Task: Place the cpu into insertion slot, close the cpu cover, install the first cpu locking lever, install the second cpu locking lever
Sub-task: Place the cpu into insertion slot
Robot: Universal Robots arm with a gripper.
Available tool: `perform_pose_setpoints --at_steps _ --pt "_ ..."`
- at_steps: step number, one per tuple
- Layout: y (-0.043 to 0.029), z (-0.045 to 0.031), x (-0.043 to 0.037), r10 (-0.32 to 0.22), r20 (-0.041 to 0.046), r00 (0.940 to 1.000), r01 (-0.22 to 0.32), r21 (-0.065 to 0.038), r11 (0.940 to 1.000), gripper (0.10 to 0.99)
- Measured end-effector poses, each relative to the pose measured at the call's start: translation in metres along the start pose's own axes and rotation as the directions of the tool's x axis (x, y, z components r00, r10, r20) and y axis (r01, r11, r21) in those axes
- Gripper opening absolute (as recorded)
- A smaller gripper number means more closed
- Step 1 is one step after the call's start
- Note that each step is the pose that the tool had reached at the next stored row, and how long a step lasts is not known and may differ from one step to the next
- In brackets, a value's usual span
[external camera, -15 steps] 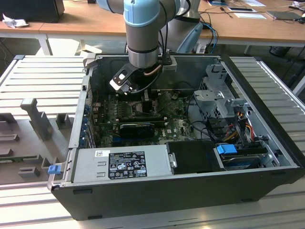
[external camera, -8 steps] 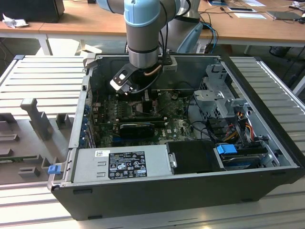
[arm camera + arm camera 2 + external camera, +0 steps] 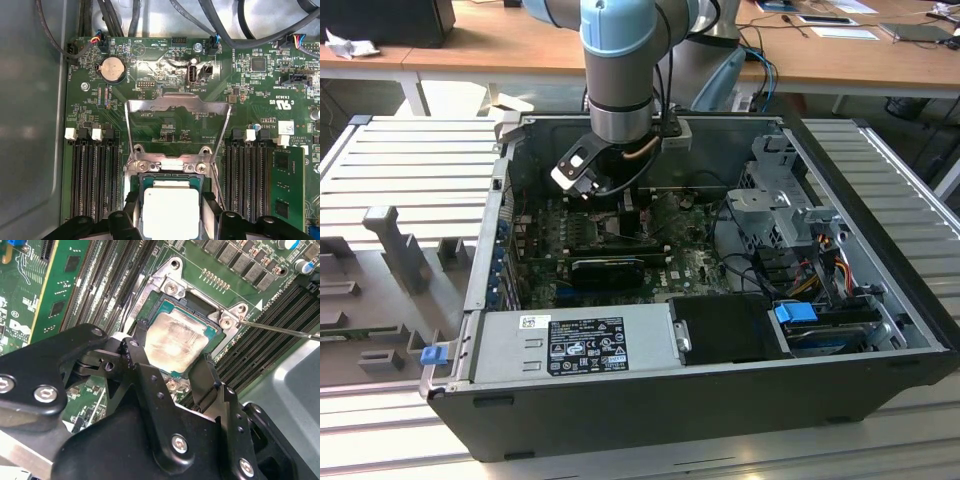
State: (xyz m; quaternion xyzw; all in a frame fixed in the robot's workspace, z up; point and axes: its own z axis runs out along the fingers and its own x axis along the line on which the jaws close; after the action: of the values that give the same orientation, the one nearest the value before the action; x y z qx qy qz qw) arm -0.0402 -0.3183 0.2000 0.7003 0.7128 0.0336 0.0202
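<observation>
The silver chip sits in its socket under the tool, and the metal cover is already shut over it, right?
No. The cover is open, swung back off the socket, as the first wrist view shows. The cpu does sit bare in its socket under the tool.

We see the arm [image 3: 620,70] reaching down into an open case [image 3: 720,400] lying on a ribbed metal table [image 3: 410,160], with its gripper [image 3: 620,203] low over the green motherboard [image 3: 690,265]. A grey power supply [image 3: 575,345] lines the case's near wall. A drive cage [image 3: 785,200] sits toward the exterior view's right, and a wooden desk [image 3: 500,48] stands behind.
</observation>
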Motion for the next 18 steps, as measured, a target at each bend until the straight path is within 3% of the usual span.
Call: perform_pose_setpoints --at_steps 7,8,9,11,15,18 --pt "0.0005 -0.0064 0.0002 0.0 -0.0002 1.0 0.0 0.001 1.0 0.604" --pt "0.0007 -0.0083 0.0002 0.0 -0.0002 1.0 0.0 0.002 1.0 0.525" --pt "0.0008 -0.0088 0.0002 0.0 -0.0003 1.0 0.0 0.003 1.0 0.525" --pt "0.0011 -0.0104 0.0002 0.0 -0.0003 1.0 0.0 0.007 1.0 0.341" --pt "0.0013 -0.0126 0.0003 0.0 -0.0003 1.0 0.0 0.008 1.0 0.106" --pt "0.0014 -0.0134 0.0003 0.0 -0.0003 1.0 0.0 0.008 1.0 0.106"
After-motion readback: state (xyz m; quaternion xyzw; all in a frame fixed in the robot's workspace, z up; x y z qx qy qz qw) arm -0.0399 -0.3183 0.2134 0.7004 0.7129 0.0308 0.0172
